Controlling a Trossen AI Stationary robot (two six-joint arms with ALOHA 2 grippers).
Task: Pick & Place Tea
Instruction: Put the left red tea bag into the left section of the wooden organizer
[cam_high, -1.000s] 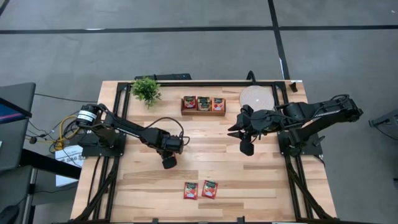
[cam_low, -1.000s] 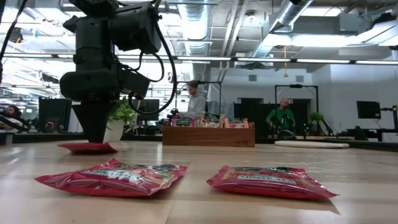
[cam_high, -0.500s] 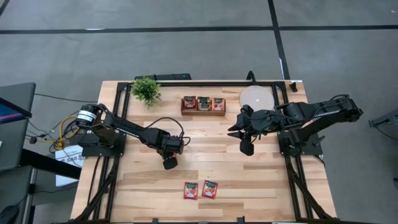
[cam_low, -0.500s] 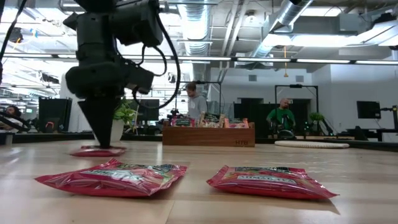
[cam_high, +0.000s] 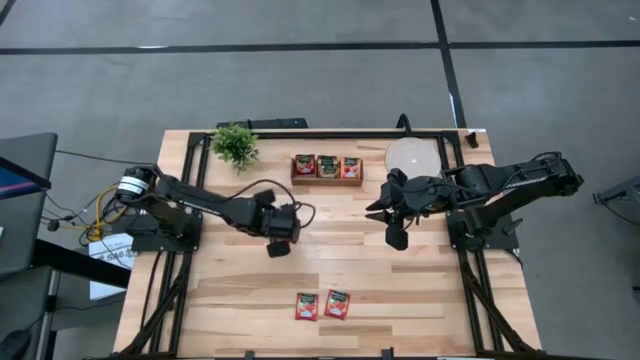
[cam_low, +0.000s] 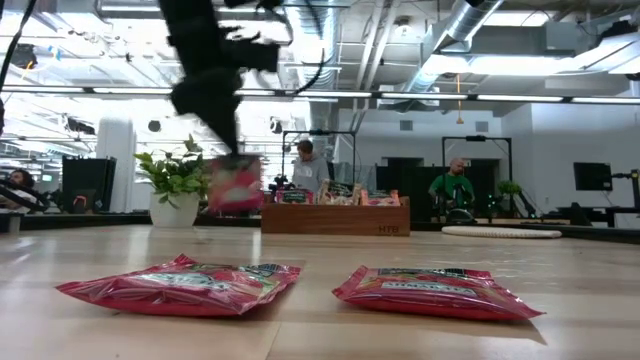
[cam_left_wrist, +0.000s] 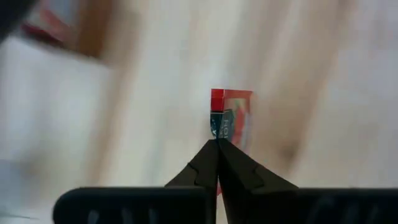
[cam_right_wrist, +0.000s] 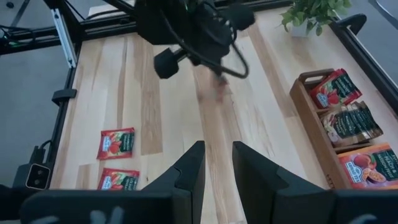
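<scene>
No legible text: sachet (cam_low: 432, 290) label print too blurred; wooden tray (cam_low: 335, 218) front mark unreadable.

An open-plan lab-office — exposed ceiling ducts (cam_low: 470, 25), monitors (cam_low: 592, 176), people at desks (cam_low: 452, 187) — behind the tabletop (cam_low: 580, 265).

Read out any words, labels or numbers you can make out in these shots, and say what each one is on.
Nothing reads clearly.
Front sachets: label print blurred.
Sachet in the left tool: blurred.
Tray sachets: print too small.
Tray front in the low view: small stamp, illegible.
Paper by the left arm's base: dark print, too small.
</scene>
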